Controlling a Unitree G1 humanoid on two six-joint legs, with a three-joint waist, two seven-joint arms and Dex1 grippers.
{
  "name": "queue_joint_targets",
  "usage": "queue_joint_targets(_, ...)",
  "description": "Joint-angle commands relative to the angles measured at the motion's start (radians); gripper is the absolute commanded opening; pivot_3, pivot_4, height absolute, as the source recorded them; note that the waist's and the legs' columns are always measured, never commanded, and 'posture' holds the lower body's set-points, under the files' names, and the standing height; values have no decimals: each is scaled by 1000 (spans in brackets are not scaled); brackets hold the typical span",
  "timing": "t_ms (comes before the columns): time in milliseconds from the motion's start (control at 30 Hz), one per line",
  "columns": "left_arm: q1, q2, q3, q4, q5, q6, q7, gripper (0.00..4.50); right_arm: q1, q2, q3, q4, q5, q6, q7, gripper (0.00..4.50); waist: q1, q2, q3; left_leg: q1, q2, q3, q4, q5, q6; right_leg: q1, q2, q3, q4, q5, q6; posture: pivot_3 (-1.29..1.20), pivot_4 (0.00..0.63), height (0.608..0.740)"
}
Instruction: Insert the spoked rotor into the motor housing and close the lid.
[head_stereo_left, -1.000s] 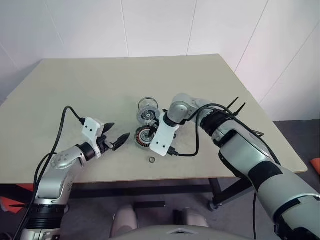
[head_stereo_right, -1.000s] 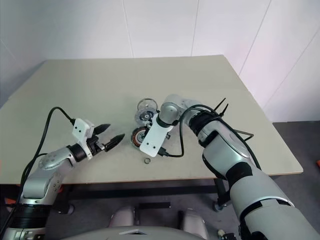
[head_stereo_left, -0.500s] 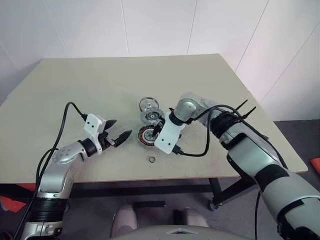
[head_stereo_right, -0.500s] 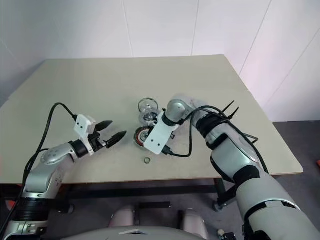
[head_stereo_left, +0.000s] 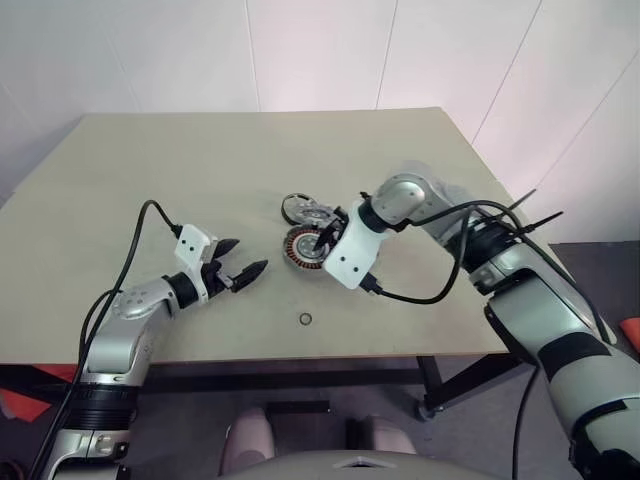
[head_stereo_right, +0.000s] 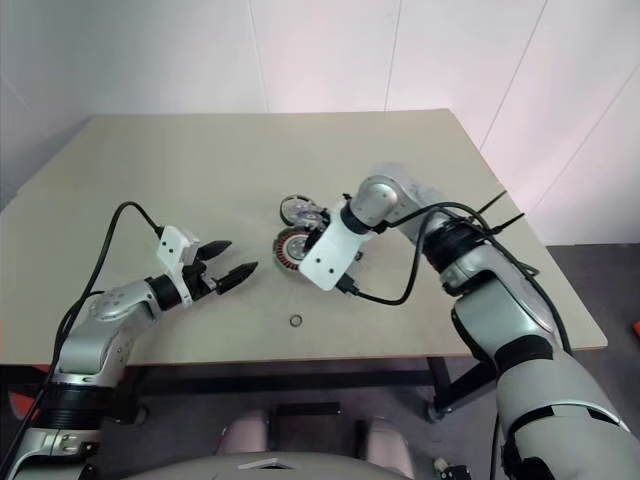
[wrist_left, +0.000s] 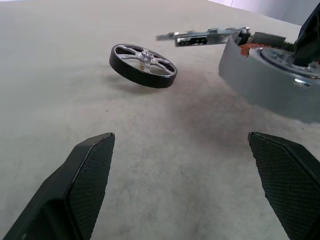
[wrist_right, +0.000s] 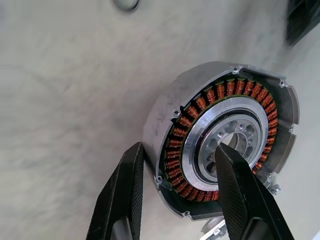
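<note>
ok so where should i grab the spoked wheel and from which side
Take the spoked wheel by its dark outer rim, one finger on each side across its full width, coming down from above. It lies roughly flat with the hub up, so the rim's outer wall probably gives the firmest hold; the spokes look thin. The left gripper is open and free for this.

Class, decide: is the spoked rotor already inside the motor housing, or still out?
Out. The spoked rotor lies on the table apart from the motor housing, whose copper windings are uncovered.
</note>
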Motion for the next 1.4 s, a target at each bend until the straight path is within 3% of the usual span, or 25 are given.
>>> queue_joint_targets(33, -30, 4, -6, -3, 1, -19, -13, 4500, -6, -56, -55, -17, 7, 8, -19, 1938, 0, 0, 0, 0, 0, 0, 0, 0, 0, 0, 0, 0, 0, 0, 0, 0, 0, 740)
queue_joint_targets(200, -47, 4, -18, 16, 6, -23, -27, 4500, 35, -91, -58, -11, -13, 51, -41, 1938, -1, 0, 0, 0, 0, 0, 0, 0, 0, 0, 0, 0, 0, 0, 0, 0, 0, 740)
queue_joint_targets(467, -69, 9, -25, 33, 11, -29, -32, 4500, 29, -10, -41, 123, -106, 123, -199, 1938, -2, 0, 0, -1, 0, 0, 3, 0, 0, -1, 1, 0, 1, 1, -1, 0, 0, 740)
queue_joint_targets(633, -69, 15, -19, 29, 12, -30, -29, 4500, 43, -10, -29, 149, -110, 97, -164, 1938, 1, 1, 1, -2, 0, 0, 5, 0, 0, -1, 1, 0, 2, 1, -2, 0, 0, 740)
queue_joint_targets(667, -68, 16, -18, 28, 13, -30, -27, 4500, 45, -12, -30, 146, -111, 92, -164, 2665, 1, 1, 1, -3, 0, 0, 5, 0, 0, -1, 1, 0, 2, 1, -2, 0, 0, 740)
queue_joint_targets(833, -65, 16, -16, 24, 14, -29, -24, 4500, 41, -23, -50, 94, -110, 84, -200, 4304, -1, 1, 1, -3, 0, 0, 7, -1, 1, -1, 1, 0, 2, 1, -2, 0, 0, 740)
queue_joint_targets(1000, -61, 18, -14, 21, 12, -27, -26, 4500, 81, -87, -91, -129, -27, 100, -124, 4304, 1, 1, 1, -2, 0, 0, 9, -1, 1, 0, 1, 0, 3, 1, -2, 0, 0, 740)
queue_joint_targets(1133, -67, 17, -18, 26, 14, -26, -28, 4500, 196, -75, -140, -381, 167, 307, -26, 4304, 2, 1, 1, 0, 1, -1, 9, -2, 2, 3, 1, 0, 2, 1, -2, 0, 0, 740)
queue_joint_targets(1267, -75, 15, -24, 32, 17, -23, -29, 4500, 297, 56, -193, -467, 293, 657, -93, 4304, -3, 1, 1, 3, 1, 0, 9, -2, 2, 5, 2, 0, 3, 2, -2, 0, 0, 740)
queue_joint_targets(1400, -82, 17, -27, 32, 15, -16, -32, 4500, 353, 120, -204, -518, 356, 888, -116, 4304, 4, 1, 1, 7, 1, -1, 9, -1, 1, 8, 2, 0, 3, 2, -3, 0, 0, 740)
